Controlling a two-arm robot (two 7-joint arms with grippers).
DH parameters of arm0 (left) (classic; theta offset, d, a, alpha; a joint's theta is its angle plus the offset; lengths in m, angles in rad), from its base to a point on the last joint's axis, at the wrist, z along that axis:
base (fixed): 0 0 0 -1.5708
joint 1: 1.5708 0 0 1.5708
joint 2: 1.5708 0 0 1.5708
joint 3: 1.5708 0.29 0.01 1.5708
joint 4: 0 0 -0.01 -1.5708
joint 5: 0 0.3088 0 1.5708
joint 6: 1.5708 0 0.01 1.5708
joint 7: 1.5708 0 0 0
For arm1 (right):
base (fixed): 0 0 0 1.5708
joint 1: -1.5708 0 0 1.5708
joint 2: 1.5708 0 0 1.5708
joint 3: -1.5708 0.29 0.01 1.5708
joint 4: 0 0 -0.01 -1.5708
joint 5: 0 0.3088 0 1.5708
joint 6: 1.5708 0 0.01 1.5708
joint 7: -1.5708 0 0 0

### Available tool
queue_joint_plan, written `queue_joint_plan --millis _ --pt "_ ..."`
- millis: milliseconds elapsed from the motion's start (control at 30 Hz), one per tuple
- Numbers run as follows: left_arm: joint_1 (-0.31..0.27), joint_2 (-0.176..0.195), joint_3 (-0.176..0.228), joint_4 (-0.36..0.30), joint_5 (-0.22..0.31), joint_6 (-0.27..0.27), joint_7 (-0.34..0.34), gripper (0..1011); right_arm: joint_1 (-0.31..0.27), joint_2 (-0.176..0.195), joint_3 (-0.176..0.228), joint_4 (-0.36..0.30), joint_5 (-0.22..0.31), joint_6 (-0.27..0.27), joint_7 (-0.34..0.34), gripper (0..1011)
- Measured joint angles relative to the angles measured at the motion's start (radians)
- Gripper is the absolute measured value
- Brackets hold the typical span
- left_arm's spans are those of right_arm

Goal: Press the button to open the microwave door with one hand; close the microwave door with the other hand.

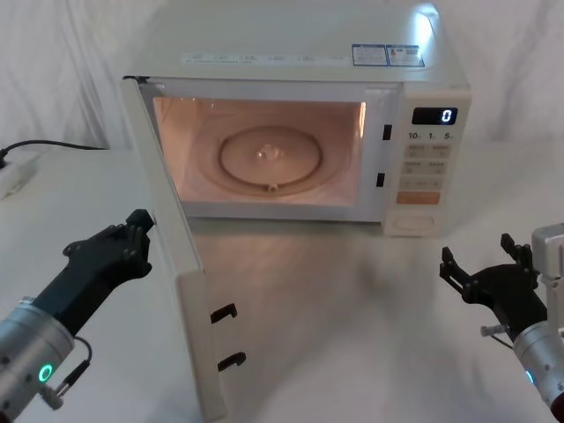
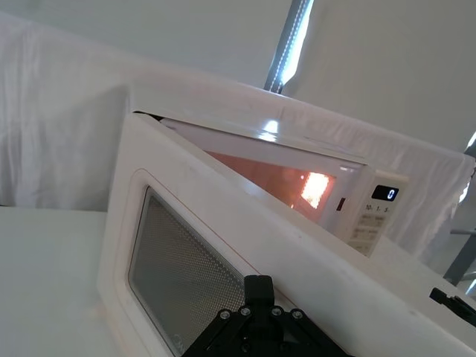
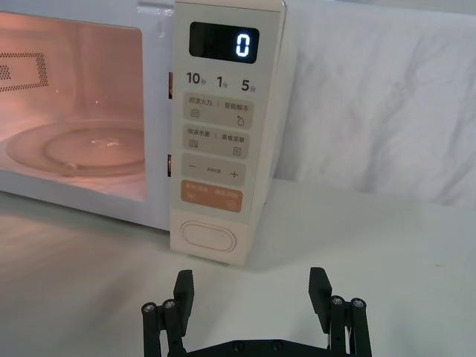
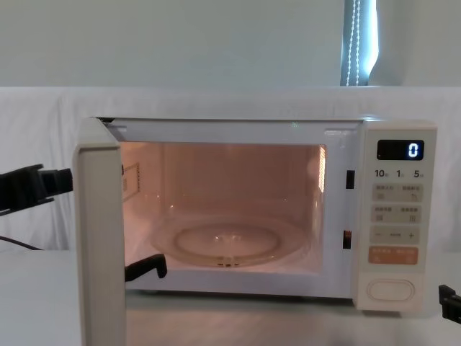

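The cream microwave (image 1: 300,53) stands lit inside, its display reading 0. Its door (image 1: 189,291) is swung out towards me on the left hinge; the mesh window (image 2: 178,275) faces my left wrist. My left gripper (image 1: 141,227) is shut, with its tip right at the door's outer face about midway between hinge and free edge; contact is unclear. It shows as a black block (image 4: 43,186) left of the door (image 4: 99,245). The wide cream button (image 3: 208,238) sits at the bottom of the keypad (image 1: 414,224). My right gripper (image 3: 252,288) is open, low above the table, a short way in front of the button (image 4: 390,290).
A glass turntable (image 1: 273,159) lies in the cavity. A white power strip (image 1: 13,176) with a black cable sits at the far left of the table. White cloth hangs behind. Bare tabletop (image 1: 352,300) lies between the door and my right gripper (image 1: 480,278).
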Motion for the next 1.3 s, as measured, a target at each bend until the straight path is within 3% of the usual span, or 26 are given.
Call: queue_joint_plan --millis 467,833,1167,1300 --pt "-0.093 0.018 0.065 0.064 -0.021 0.009 0.019 0 0.0 0.0 0.0 0.0 0.0 0.0 0.0 1002" --pt "-0.18 0.022 0.146 0.108 -0.022 0.009 0.037 0 0.0 0.0 0.0 0.0 0.0 0.0 0.0 1002" --pt "-0.287 -0.009 0.227 0.2 0.015 0.007 0.073 0 0.0 0.0 0.0 0.0 0.0 0.0 0.0 1002" --pt "-0.313 -0.025 0.242 0.23 0.031 0.002 0.083 0 0.0 0.0 0.0 0.0 0.0 0.0 0.0 1002"
